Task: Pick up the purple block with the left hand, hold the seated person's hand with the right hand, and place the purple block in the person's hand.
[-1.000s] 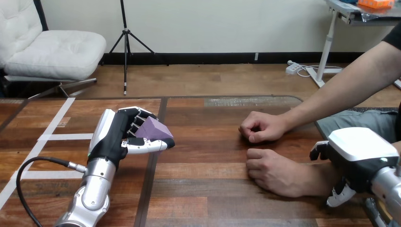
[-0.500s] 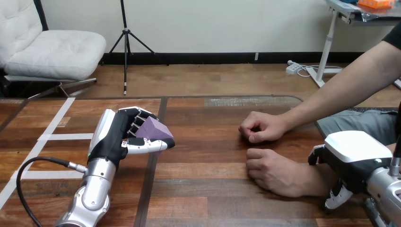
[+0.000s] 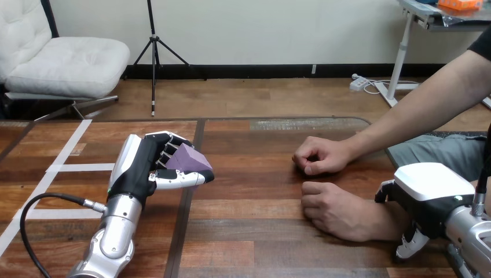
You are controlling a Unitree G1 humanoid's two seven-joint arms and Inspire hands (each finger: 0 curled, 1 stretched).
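- The left robot hand (image 3: 142, 171) is held above the left part of the counter (image 3: 260, 243), its silver forearm coming in from the near edge.
- Its fingers (image 3: 168, 142) and thumb (image 3: 179, 178) are curled round the purple block (image 3: 188, 157), gripping it.
- The purple block lies in that grasp, on the right side of the palm. A sloped purple face shows above the thumb and a corner points right.
- White tape strips (image 3: 87, 167) run across the counter to the left of this robot hand.
- The person's far hand (image 3: 321, 155) rests on the counter right of the middle, in a loose fist with its knuckles turned left. Its forearm runs up to the far right.
- The person's near hand (image 3: 333, 209) lies on the counter just nearer than the other one, also curled, knuckles to the left.
- The right robot hand (image 3: 431, 194) is at the near right, its white back shell facing up. It is at the wrist of the person's near hand.
- The right robot hand is open, not closed round that wrist.
- The purple block is well apart from both of the person's hands, with bare counter between them.
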